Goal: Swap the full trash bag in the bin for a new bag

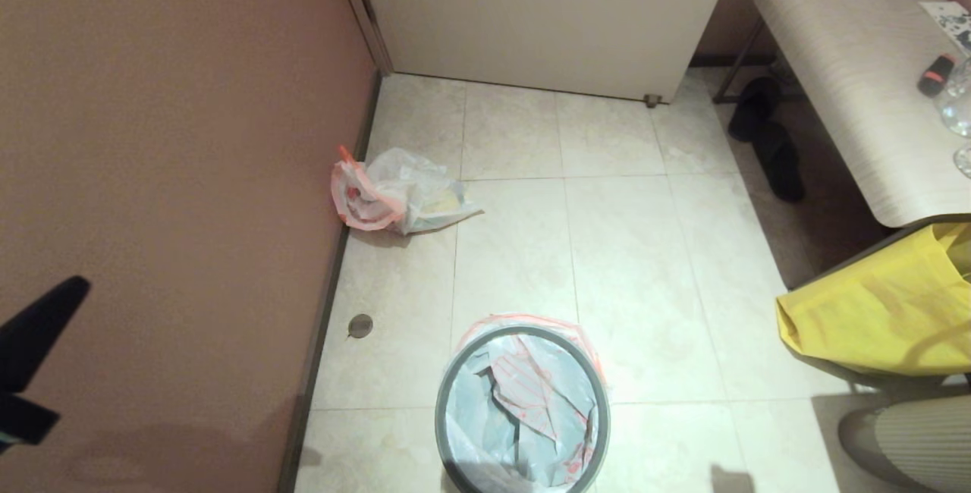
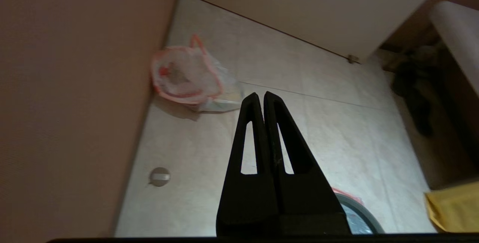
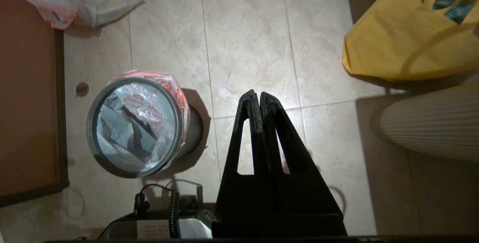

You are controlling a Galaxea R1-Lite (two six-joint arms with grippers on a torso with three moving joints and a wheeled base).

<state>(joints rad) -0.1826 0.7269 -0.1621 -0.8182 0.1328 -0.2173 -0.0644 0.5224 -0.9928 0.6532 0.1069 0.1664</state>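
The tiled floor (image 1: pixel 630 265) filled most of the head view, with a brown wall (image 1: pixel 167 174) along the nine o'clock side and a white door (image 1: pixel 546 15) at twelve o'clock. A pale bench (image 1: pixel 850 83) stood at two o'clock, carrying a small dark item with a red band and some clear glassware at its far edge; black slippers (image 1: pixel 770 144) lay on the floor beside its leg.

The big yellow bag (image 1: pixel 872 311) sat at four o'clock, its mouth open, with something blue-green showing inside in the right wrist view.

The bin (image 1: pixel 523 409) stood on the floor at six o'clock, its grey ring seated on top. The new bag (image 1: pixel 531 394) lined it: the white film was draped inside with red print showing, and its pink-red edge was folded out over the rim under the ring. Nothing else showed inside the bin.

The full trash bag (image 1: pixel 398 193) lay on the floor at eleven o'clock from the bin, against the wall, well apart from the bin, with a yellowish wrapper showing through.

The left hand (image 2: pixel 261 95) was raised above the floor, fingers pressed together and holding nothing. The right hand (image 3: pixel 256 93) was likewise closed and empty, above bare tiles at three o'clock from the bin.

A small round floor drain (image 1: pixel 360 325) sat near the wall.
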